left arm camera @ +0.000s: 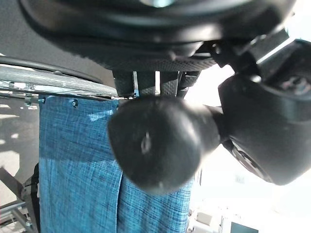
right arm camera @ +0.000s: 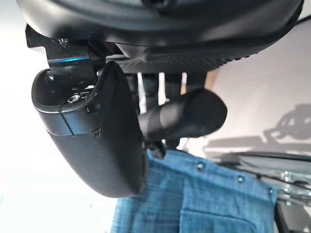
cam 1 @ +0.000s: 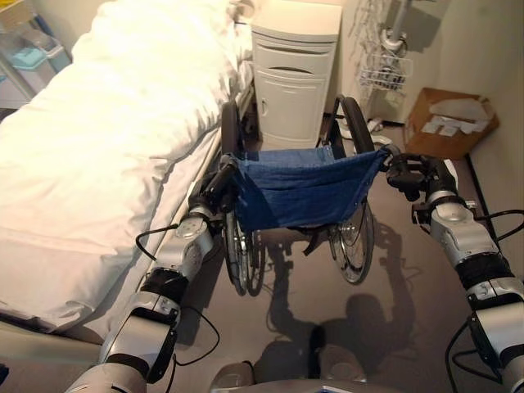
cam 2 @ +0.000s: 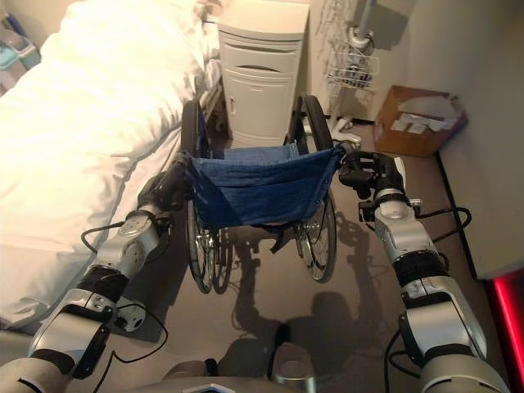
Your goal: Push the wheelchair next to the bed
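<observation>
Left eye view: both hands, left hand (cam 1: 214, 190) and right hand (cam 1: 407, 173), curl around the wheelchair (cam 1: 303, 192) push handles; uneven pushing could jam its left wheel against the bed (cam 1: 90, 155) or the far cabinet (cam 1: 293, 74).

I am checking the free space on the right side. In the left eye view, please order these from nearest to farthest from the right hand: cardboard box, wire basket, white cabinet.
From the right hand:
1. Cardboard box, just ahead by the wall on the robot's right.
2. Wire basket, farther ahead, mounted on the wheeled stand.
3. White cabinet, ahead and to the left, beside the bed.
</observation>
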